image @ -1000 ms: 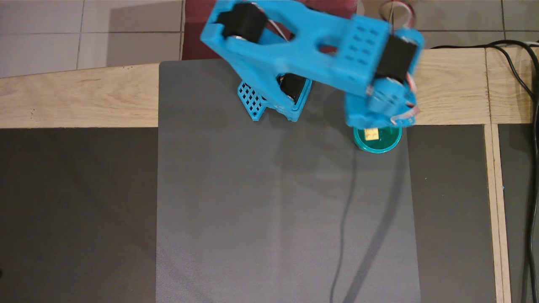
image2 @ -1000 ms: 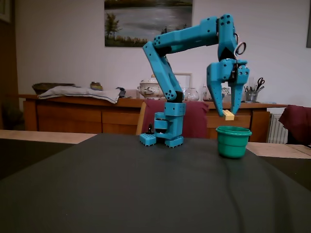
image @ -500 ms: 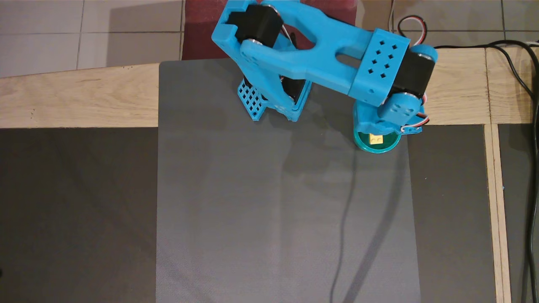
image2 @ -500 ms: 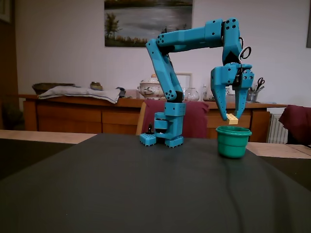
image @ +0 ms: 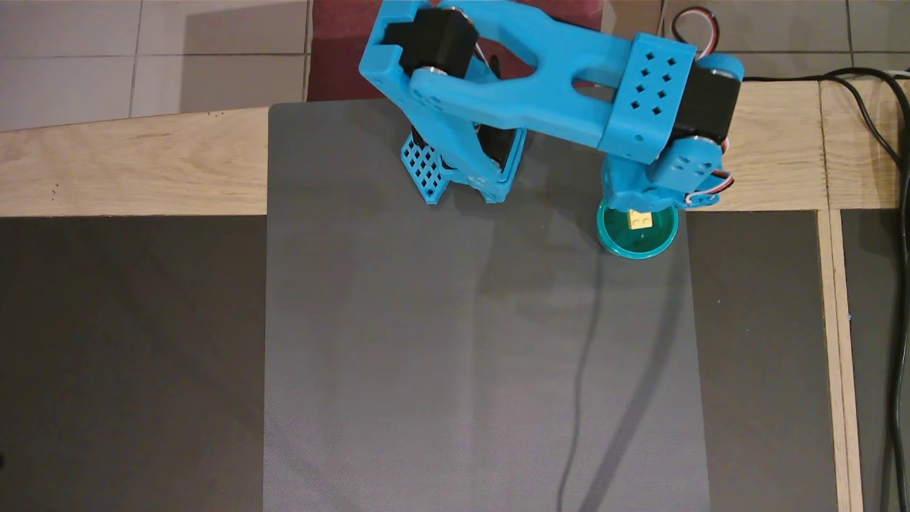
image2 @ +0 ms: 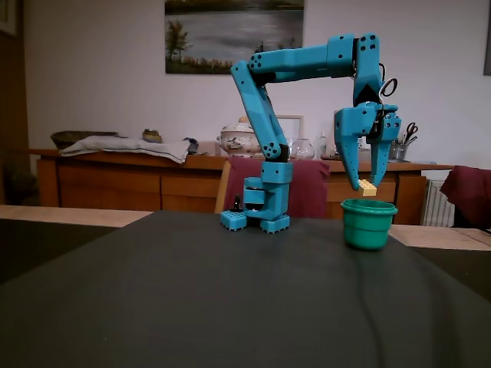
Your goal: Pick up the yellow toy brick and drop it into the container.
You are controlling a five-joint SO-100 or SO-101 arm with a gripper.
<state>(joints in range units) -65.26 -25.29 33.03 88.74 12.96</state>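
Observation:
The yellow toy brick (image2: 369, 187) sits between the fingertips of my blue gripper (image2: 369, 185), just above the rim of the teal-green cup (image2: 368, 227). The fingers point straight down and the jaws are closed on the brick's sides. In the overhead view the brick (image: 640, 219) shows inside the cup's outline (image: 613, 240), partly under the gripper's wrist (image: 643, 181). The fingertips are hidden there. The cup stands upright on the grey mat at its far right edge.
The arm's blue base (image: 458, 171) stands at the back of the grey mat (image: 462, 355), left of the cup. Black cables (image: 901, 213) run along the right side of the wooden table. A sideboard and a maroon chair (image2: 307, 184) stand behind the table.

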